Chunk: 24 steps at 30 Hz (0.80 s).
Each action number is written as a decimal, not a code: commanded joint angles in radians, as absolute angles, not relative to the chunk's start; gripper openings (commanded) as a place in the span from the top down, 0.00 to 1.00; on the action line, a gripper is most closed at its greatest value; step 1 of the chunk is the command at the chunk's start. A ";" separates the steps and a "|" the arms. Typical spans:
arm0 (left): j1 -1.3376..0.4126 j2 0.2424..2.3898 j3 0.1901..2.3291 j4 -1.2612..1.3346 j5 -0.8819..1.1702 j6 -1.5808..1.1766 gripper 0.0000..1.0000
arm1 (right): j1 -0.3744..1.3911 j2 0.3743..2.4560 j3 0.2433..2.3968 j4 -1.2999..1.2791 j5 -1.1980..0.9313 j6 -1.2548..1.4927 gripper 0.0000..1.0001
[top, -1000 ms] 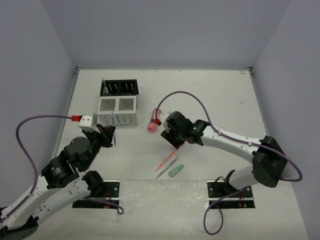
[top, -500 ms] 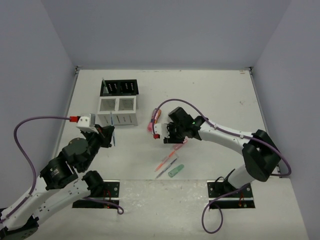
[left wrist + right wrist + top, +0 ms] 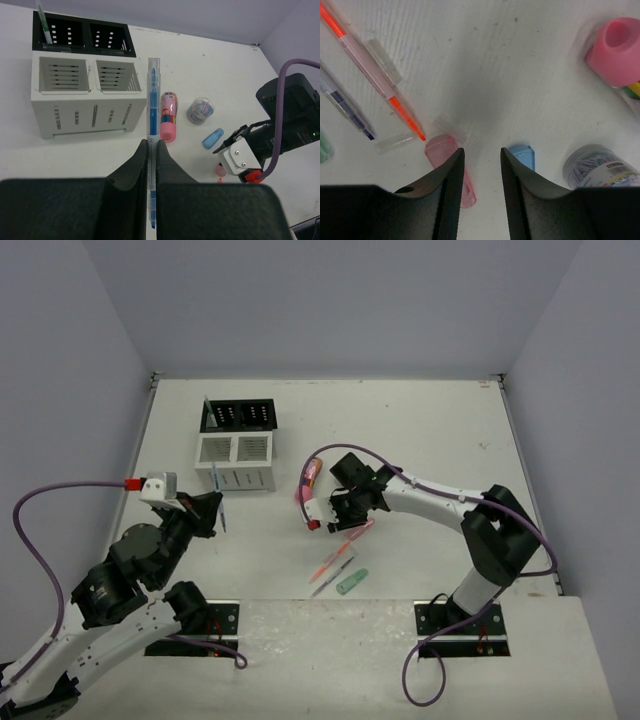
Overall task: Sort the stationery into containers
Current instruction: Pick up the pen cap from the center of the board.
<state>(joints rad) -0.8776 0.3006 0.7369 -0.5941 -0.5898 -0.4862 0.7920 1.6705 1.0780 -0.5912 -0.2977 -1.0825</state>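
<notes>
**A:** From above, where's the left claw (image 3: 212, 508)?
**B:** Clamped on the blue pen (image 3: 223, 518), just in front of the organiser (image 3: 238, 448). The right claw (image 3: 333, 515) sits low over the desk (image 3: 420, 440). I can't quite read its gap from there.
**A:** Left wrist view?
**B:** Fingers pinch the pen, which points toward the organiser's white box.
**A:** Right wrist?
**B:** Claw partly apart, holding nothing. Pink capsule (image 3: 440, 150) beside one finger, blue capsule (image 3: 522, 154) beside the other.

pen (image 3: 153, 95) blue | tube (image 3: 168, 120) pink (patterned) | rack (image 3: 129, 42) black | box (image 3: 75, 117) white, slatted | capsule (image 3: 213, 138) blue
</notes>
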 commanded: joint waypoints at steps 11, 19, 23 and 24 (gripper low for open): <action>-0.877 0.294 0.722 -0.578 -0.596 -0.462 1.00 | 0.803 1.704 1.031 -0.555 -0.340 -1.120 0.64; -0.877 0.299 0.722 -0.578 -0.599 -0.462 1.00 | 0.813 1.716 1.057 -0.586 -0.367 -1.109 0.64; -0.877 0.302 0.721 -0.578 -0.600 -0.462 1.00 | 0.818 1.726 1.048 -0.583 -0.369 -1.107 0.64; -0.877 0.303 0.721 -0.578 -0.599 -0.462 1.00 | 0.819 1.729 1.047 -0.581 -0.367 -1.106 0.64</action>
<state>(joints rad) -0.8776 0.2951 0.7235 -0.5938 -0.5888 -0.4854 0.8091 1.7178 1.0222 -0.5732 -0.3356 -1.1065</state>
